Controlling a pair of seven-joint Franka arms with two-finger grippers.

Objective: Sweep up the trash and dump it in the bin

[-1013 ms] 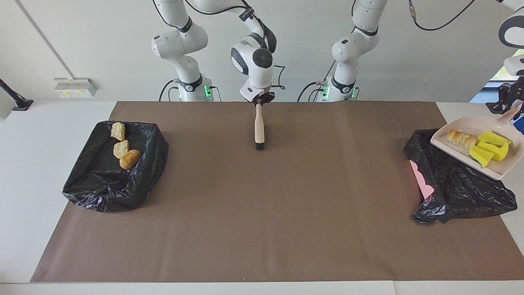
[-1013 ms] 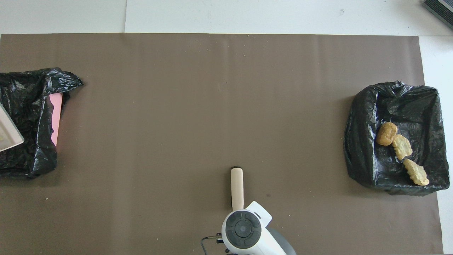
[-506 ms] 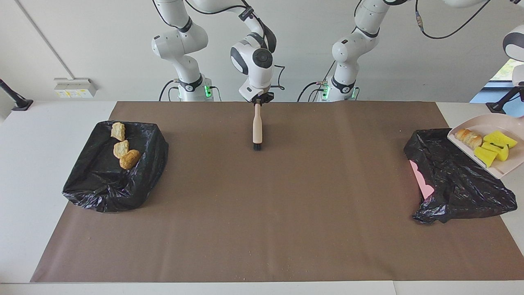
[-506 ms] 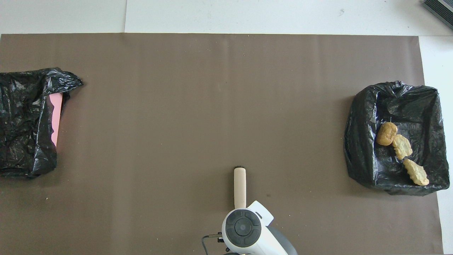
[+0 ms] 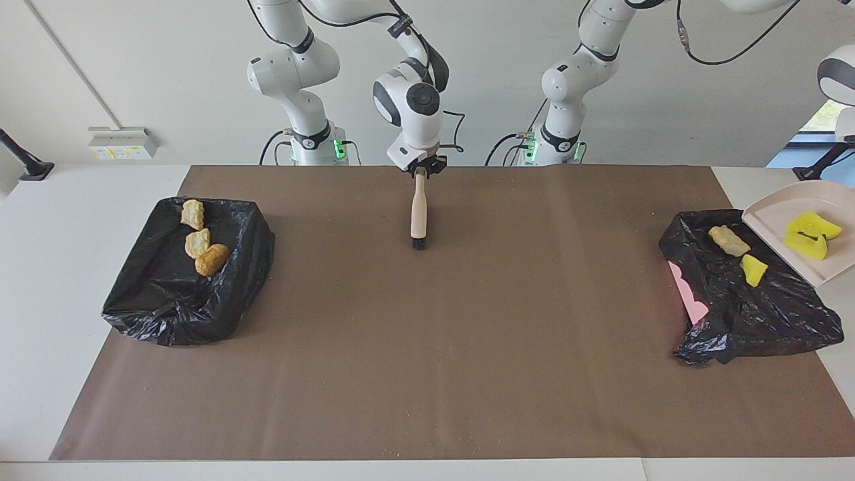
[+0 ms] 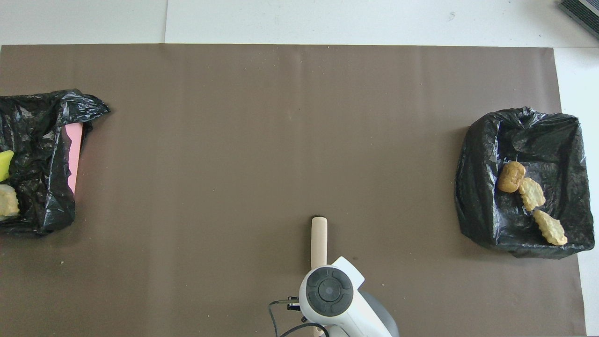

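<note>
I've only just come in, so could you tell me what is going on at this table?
The left arm is tipping a dustpan over the bin at its end of the table: a bread chunk and a yellow scrap lie on the bag, and more yellow scraps sit in the pan. The right gripper is letting go of a brush bristles-down on the mat. The other bin holds three bread pieces.

We're looking at a robotics lab: two white robot arms are standing bolted at a plain white table, cables are trailing down a bare wall, green status lights are glowing at the bases, and a brown mat is covering the work surface.
</note>
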